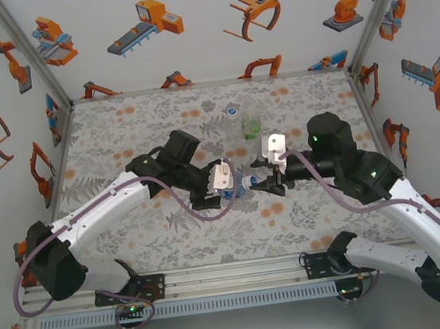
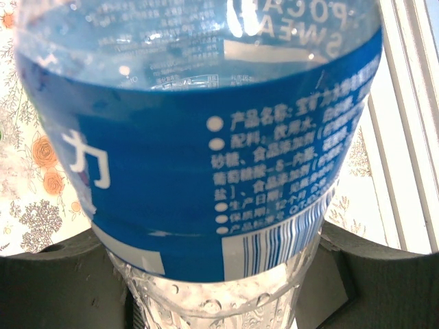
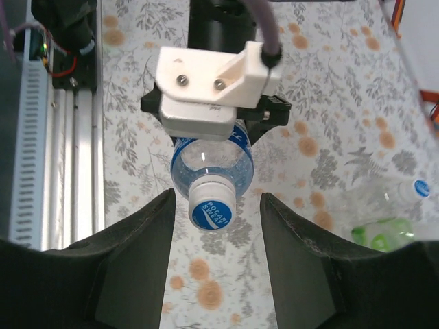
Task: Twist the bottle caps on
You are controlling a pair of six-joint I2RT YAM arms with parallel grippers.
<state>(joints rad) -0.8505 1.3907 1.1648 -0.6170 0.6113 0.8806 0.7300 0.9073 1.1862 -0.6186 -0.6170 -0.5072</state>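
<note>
Bottle in hand: the small clear plastic bottle with a blue label (image 3: 212,161) is held horizontal above the flower-patterned bench (image 3: 329,89), neck toward the right arm
Left pincer (image 2: 219,288): closed on the body of this bottle
Cap: a round white screw cap with a blue printed top (image 3: 211,205) sits on the neck; how tight, I cannot tell
Right pincer (image 3: 216,199): open, the cap between its fingers with a gap at both sides
Other bottles: a plain clear bottle (image 3: 384,199) and a green-tinted bottle (image 3: 381,234) are close together further back; the clear one carries a similar cap (image 3: 420,188), for the green one I cannot tell
Contents: small drops inside the labelled bottle, no liquid level visible
Progress: I judge about the middle; this cap perhaps needs more turns
</note>
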